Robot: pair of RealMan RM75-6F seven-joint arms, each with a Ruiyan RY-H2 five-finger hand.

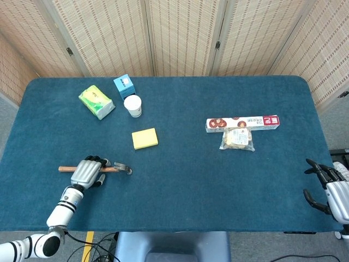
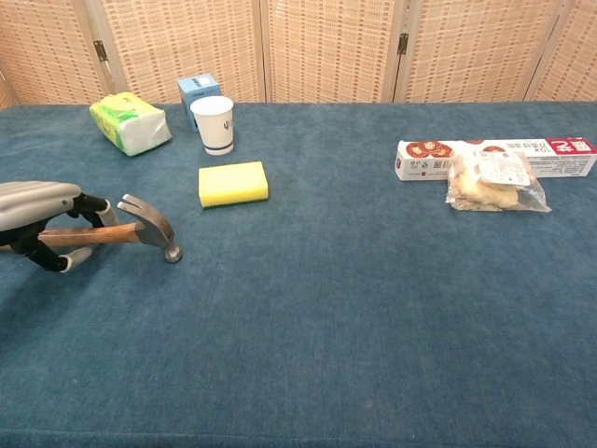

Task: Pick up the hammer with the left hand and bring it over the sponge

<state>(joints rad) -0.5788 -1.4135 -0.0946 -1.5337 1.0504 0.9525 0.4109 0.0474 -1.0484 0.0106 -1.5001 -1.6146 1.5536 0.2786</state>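
Observation:
The hammer (image 1: 121, 168) lies on the blue table near the front left, its wooden handle pointing left and its metal head (image 2: 149, 224) to the right. My left hand (image 1: 87, 172) sits over the handle, fingers (image 2: 89, 207) curled around it and thumb underneath; the hammer head still touches the cloth. The yellow sponge (image 1: 144, 138) lies flat behind and to the right of the hammer, also seen in the chest view as the sponge (image 2: 233, 183). My right hand (image 1: 330, 188) hangs at the table's front right edge, fingers apart, holding nothing.
Behind the sponge stand a white paper cup (image 1: 132, 105), a blue box (image 1: 124, 85) and a green tissue pack (image 1: 96, 102). A long red-and-white box (image 1: 242, 123) and a bagged snack (image 1: 237, 139) lie to the right of centre.

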